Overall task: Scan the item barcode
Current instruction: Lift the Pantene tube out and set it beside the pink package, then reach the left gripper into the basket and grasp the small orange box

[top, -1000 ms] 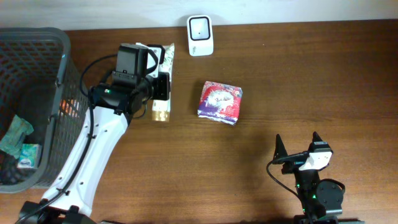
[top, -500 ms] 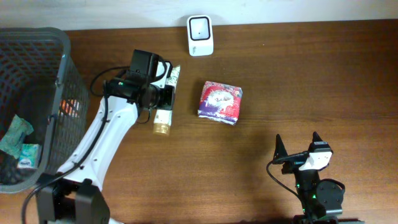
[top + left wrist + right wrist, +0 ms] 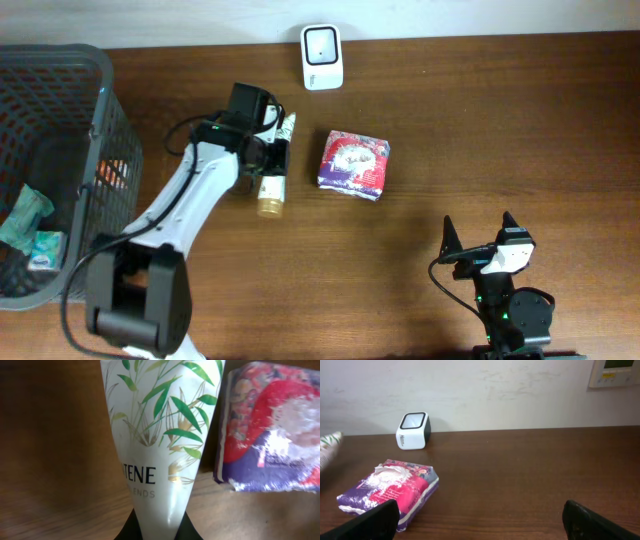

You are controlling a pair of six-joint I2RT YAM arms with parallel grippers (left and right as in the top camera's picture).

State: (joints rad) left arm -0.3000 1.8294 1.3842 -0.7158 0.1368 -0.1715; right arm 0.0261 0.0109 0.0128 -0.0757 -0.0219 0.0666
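Overhead view of a brown table (image 3: pixel 500 120) with 2 robot arms. The left gripper (image 3: pixel 262 155) is clamped on a white tube (image 3: pixel 272 186) printed with green leaves. The tube's gold cap points toward the near edge, and it is held just left of a purple and pink packet (image 3: pixel 353 165). A white scanner (image 3: pixel 322 44) stands at the far edge, near the tube's flat end. The right gripper (image 3: pixel 478 230) rests well apart, jaws wide and empty. No barcode shows on the visible face, so the tube probably needs rolling until its code faces the scanner window. It should then be held steady there, clear of the packet.
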